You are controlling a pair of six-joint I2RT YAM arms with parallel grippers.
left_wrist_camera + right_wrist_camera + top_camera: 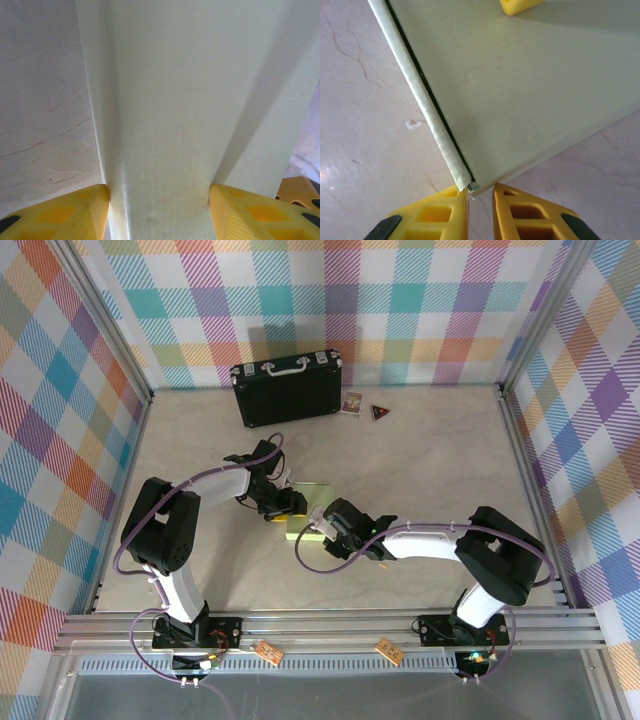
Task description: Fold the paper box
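Both jaws of the right end effector [480, 200], the nearer one, stand almost together, with a corner of the paper box [520, 100] at their tips. Whether they actually pinch it I cannot tell. The box lies mid-tabletop [430, 460] between the two tools, well short of the back wall. Just beyond, the left end effector [159, 215] stands part open over a pale green panel, with one yellow finger at its edge and the other over its face.

The card looks thin, matte and faintly grained, with a doubled edge along one side where a flap is turned over. I judge it very light, stiff across a panel but springy at the creases. It is likely to slide on the smooth, veined, marble-look surface and to dent if squeezed hard. Edges and corners beside a crease seem the best places to hold, with one tool pinning while the other bends.

Farthest off, a black case [287, 388] with a metal handle lies by the checked wall. A small card [351, 403] and a dark triangle [380, 412] lie beside it.
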